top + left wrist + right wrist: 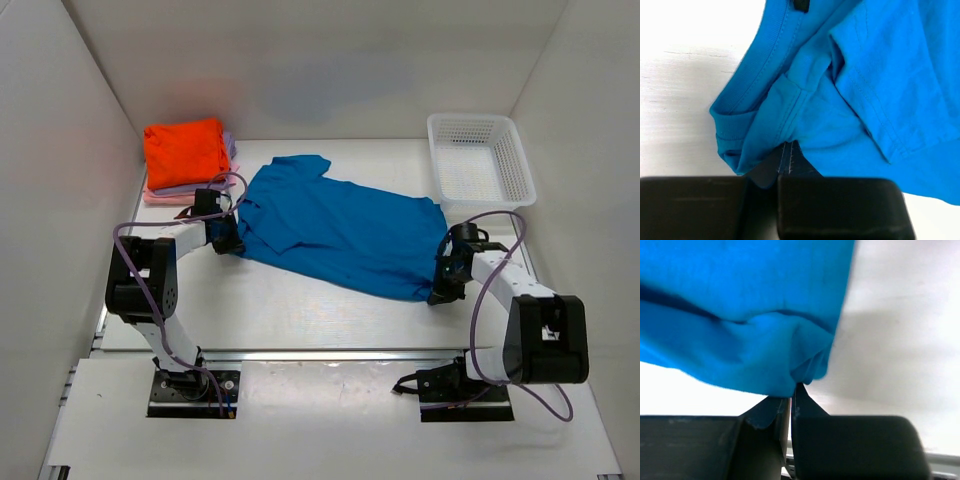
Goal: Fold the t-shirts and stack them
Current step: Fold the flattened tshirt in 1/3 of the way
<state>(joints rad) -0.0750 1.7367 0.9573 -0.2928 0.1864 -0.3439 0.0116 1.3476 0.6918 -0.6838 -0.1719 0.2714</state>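
You've got a white table [300,310]; blue t-shirt [340,230] lies spread across its middle. Folded stack [185,155] sits far-left, pink tee [165,197] at the bottom on the tabletop; white mesh basket [480,160] far-right.

blue t-shirt [340,230] spread flat, diagonal across table [300,310], collar end far-left, hem end near-right. left gripper [228,240] closed on collar-end edge. right gripper [443,285] closed on near-right hem corner. folded stack at far-left corner: orange tee [183,150] on top, lavender tee [229,148] under it, pink tee [160,197] at bottom. white mesh basket [470,119] at far right, apart from shirt.
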